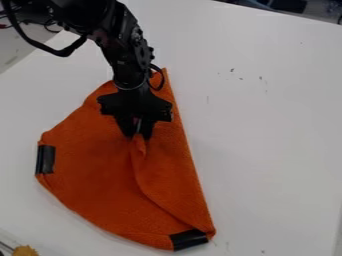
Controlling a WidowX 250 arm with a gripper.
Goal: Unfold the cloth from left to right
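- Peeking in nearest me, by the bench's (pixel 274 150) near left edge, is a small yellow-brown thing (pixel 25 251), too cut off to name.
- A black strip (pixel 189 239) wraps the orange cloth's (pixel 93 185) near end; another black strip (pixel 45 159) sits on its left side.
- That cloth lies on the bench's left part, straight side facing the right edge, rounded side facing the left edge.
- A raised fold runs from the claw down toward the cloth's near right corner.
- The claw (pixel 137 136) is narrow, pointing down, a pinch of cloth between its tips.
- Behind it, the black arm (pixel 127 45) slants in over the bench's far left corner.
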